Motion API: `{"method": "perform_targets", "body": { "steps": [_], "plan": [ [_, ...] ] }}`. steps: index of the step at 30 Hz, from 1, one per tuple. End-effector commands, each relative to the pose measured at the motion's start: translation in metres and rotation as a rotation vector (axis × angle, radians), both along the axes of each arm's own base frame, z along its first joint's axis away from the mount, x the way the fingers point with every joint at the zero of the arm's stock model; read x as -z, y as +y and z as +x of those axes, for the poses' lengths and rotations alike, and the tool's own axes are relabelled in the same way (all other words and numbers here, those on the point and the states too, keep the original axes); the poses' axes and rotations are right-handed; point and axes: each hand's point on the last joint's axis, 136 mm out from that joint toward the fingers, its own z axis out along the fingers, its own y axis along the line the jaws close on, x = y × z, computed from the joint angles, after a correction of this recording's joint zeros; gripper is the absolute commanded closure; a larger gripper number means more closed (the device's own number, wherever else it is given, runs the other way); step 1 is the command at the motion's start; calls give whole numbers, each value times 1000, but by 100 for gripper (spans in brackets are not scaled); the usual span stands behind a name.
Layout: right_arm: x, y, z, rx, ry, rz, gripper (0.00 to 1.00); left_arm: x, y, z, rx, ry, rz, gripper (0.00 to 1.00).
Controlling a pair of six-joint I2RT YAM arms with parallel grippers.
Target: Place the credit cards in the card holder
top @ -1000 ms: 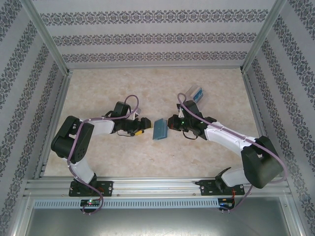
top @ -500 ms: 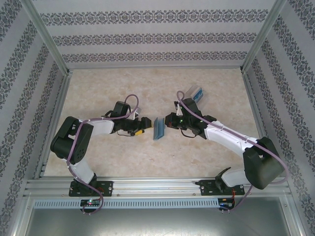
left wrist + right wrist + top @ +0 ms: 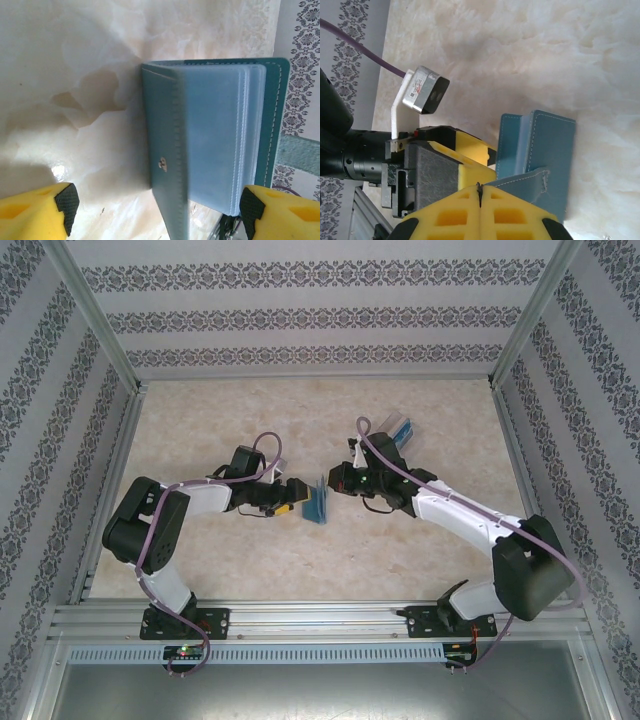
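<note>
Centre of the top view, the card holder (image 3: 316,502) stands on edge, half-open, between the two claws. The right gripper (image 3: 479,192) is pinched tight on one teal cover flap, fingers pressed together. The left gripper (image 3: 157,207) gapes wide, a yellow finger either side of the holder, gripping nothing, and the credit cards (image 3: 400,428) sit well apart, upper right of centre.

Matt, stitched leatherette card holder (image 3: 210,135)
</note>
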Motion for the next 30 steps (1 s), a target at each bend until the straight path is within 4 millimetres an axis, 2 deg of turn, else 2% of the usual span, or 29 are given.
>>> {"method": "perform_targets", "body": {
  "steps": [1, 6, 8, 10, 13, 16, 23, 27, 30],
  "plan": [
    [-7, 9, 3, -15, -16, 19, 100, -3, -5, 1, 28, -37, -14, 28],
    [15, -3, -1, 8, 20, -17, 100, 5, -3, 2, 25, -24, 10, 54],
    [23, -11, -4, 26, 33, -32, 100, 7, -3, 2, 30, -22, 17, 61],
    [29, -20, -4, 44, 43, -38, 100, 7, -3, 1, 32, -20, 17, 60],
    [37, -36, -5, 75, 52, -57, 100, 5, -2, 1, 32, -28, 22, 51],
    [47, -52, -3, 110, 63, -77, 100, 5, -2, 2, 32, -26, 25, 46],
    [65, -76, -4, 155, 97, -100, 100, 6, 0, 5, 13, -23, 38, 34],
    [70, -81, -5, 159, 102, -105, 100, 8, 1, 6, 12, -28, 57, 33],
    [70, -81, -4, 160, 104, -102, 100, 13, 2, 7, 11, -19, 66, 43]
  ]
}}
